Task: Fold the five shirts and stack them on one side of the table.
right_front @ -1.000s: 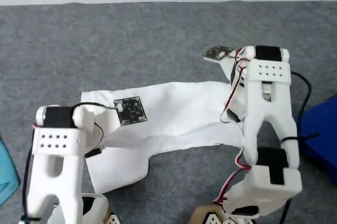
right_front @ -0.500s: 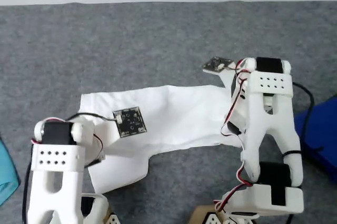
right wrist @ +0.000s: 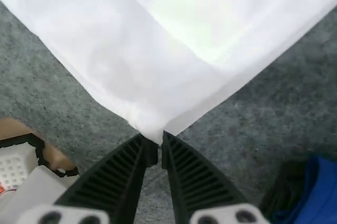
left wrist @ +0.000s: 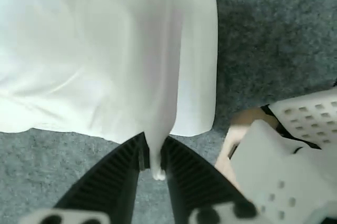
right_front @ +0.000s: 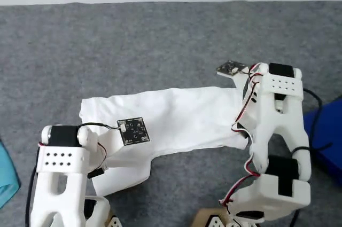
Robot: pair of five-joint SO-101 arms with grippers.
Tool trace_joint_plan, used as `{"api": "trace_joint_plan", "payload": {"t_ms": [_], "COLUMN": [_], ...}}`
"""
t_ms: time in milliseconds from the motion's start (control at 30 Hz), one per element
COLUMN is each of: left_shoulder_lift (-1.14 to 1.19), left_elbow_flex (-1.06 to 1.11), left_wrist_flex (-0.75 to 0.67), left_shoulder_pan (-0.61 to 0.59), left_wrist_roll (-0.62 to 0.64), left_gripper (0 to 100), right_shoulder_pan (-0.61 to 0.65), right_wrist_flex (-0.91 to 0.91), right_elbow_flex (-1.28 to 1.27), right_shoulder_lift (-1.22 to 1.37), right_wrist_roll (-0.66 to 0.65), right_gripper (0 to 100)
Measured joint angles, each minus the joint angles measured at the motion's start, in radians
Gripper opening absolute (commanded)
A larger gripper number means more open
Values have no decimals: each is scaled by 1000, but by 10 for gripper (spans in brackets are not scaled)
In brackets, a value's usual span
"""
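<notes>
Two white arms rise from the bottom edge of the high view. The left arm (right_front: 60, 176) stands in the lower left of the frame, its upper link upright and its wrist bent forward over the near left part of the cloth. The right arm (right_front: 275, 131) stands in the lower right, folded at the elbow, its forearm stretched up the frame to the cloth's right end. Each wrist carries one small dark board, two in all.

In the left wrist view, the left gripper (left wrist: 152, 153) has its two black ribbed fingers pressed together on a thin fold of the white shirt (left wrist: 105, 50), which hangs taut away from them. In the right wrist view, the right gripper (right wrist: 151, 147) pinches a corner of the same shirt (right wrist: 200, 29) between its narrowed fingers.

There is one white shirt (right_front: 181, 117), spread across the middle of the high view between the two arms, with a flap trailing down towards the lower left. A blue cloth (right_front: 327, 131) lies at the right edge of the frame, just beside the right arm, and a teal cloth (right_front: 6, 176) shows at the left edge; that makes three pieces of fabric.

Farther back, the grey table (right_front: 160, 40) runs up to a pale strip along the top of the frame.
</notes>
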State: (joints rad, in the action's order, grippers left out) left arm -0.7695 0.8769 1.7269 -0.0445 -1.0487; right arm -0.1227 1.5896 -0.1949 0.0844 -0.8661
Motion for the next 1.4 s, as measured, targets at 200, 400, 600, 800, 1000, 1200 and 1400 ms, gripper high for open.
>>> {"api": "trace_joint_plan", "payload": {"t_ms": [200, 400, 600, 800, 1000, 1200, 1400], "left_shoulder_lift": [0, 0, 0, 0, 0, 0, 0], "left_elbow_flex": [0, 0, 0, 0, 0, 0, 0], "left_wrist_flex": [0, 0, 0, 0, 0, 0, 0], "left_shoulder_pan": [0, 0, 0, 0, 0, 0, 0], "left_wrist_roll": [0, 0, -26, -28, -29, -54, -54], "left_gripper": [3, 5, 5, 5, 5, 4, 4], "right_shoulder_pan": [0, 0, 0, 0, 20, 103, 130], "right_wrist_flex": [-23, -40, -38, 94, 161, 147, 3], "right_elbow_flex": [0, 0, 3, 209, 377, 391, 391], "right_shoulder_lift": [66, 94, 94, 94, 94, 167, 328], "right_wrist_roll": [0, 0, 0, 0, 0, 0, 0], "right_gripper": [18, 176, 207, 208, 206, 174, 8]}}
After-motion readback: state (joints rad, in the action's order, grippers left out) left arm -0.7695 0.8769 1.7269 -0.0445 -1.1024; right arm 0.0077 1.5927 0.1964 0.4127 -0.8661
